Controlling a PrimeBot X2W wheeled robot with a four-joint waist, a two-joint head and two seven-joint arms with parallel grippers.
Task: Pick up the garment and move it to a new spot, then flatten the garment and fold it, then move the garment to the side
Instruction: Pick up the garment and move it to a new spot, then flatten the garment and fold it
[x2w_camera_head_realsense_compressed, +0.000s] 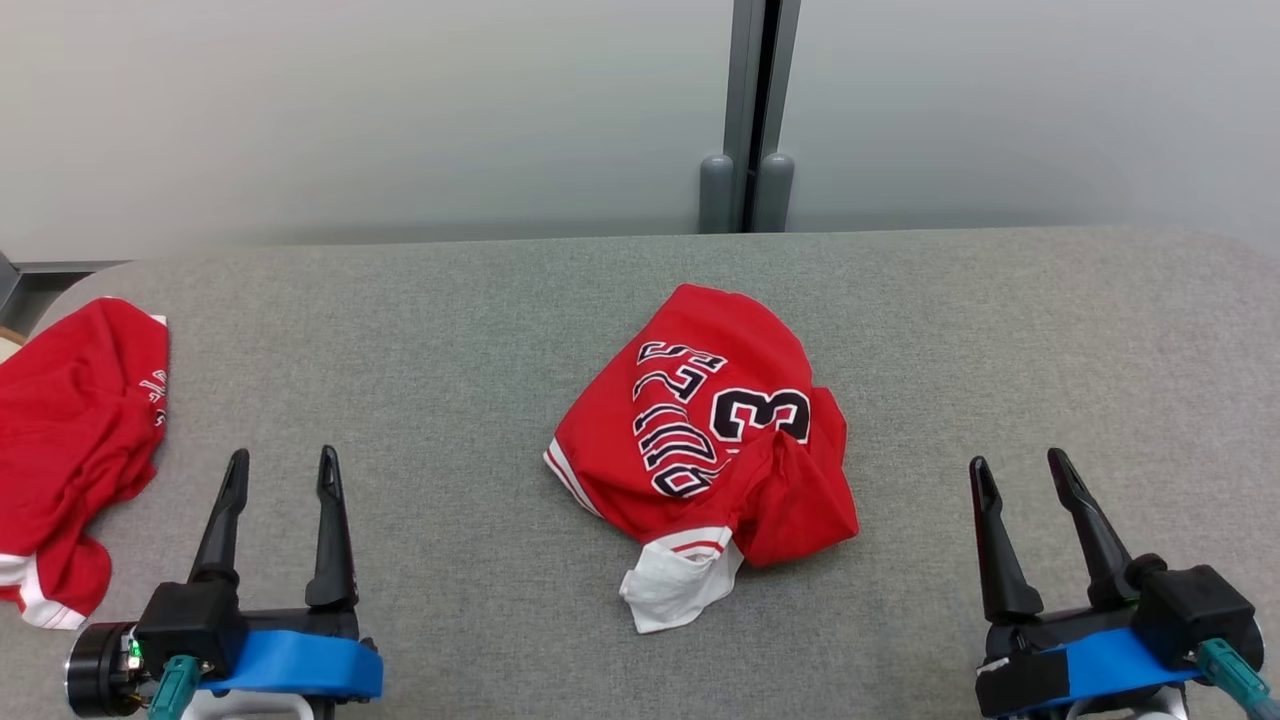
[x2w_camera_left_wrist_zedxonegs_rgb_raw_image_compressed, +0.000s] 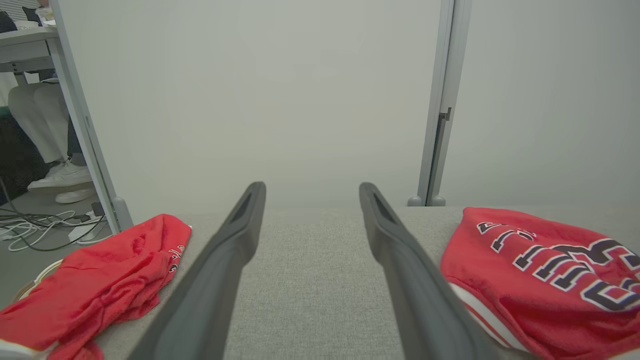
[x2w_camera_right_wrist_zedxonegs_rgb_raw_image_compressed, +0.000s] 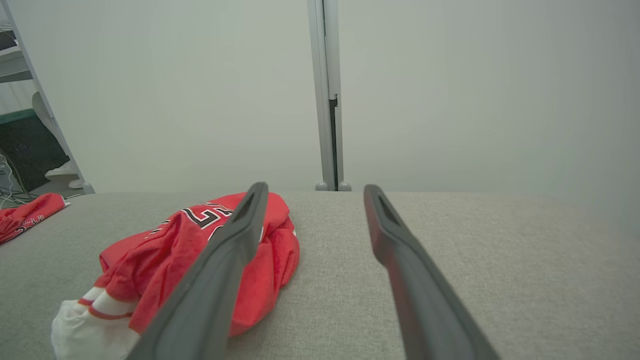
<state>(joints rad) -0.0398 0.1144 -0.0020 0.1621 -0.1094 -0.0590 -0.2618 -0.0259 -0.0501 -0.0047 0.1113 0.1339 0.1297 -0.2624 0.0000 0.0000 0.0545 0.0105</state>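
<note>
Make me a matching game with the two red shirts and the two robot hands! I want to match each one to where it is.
Things:
1. jersey with the 3
2. other red garment
3. left gripper
4. right gripper

Places:
A. open, lower right of the head view
B. at the left edge of the table
C. crumpled in the middle of the table
D. open, lower left of the head view

Pairs: 1-C, 2-B, 3-D, 4-A

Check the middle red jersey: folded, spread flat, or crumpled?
Crumpled. The jersey lies bunched in a heap on the grey table, lettering warped, white hem sticking out.
</note>
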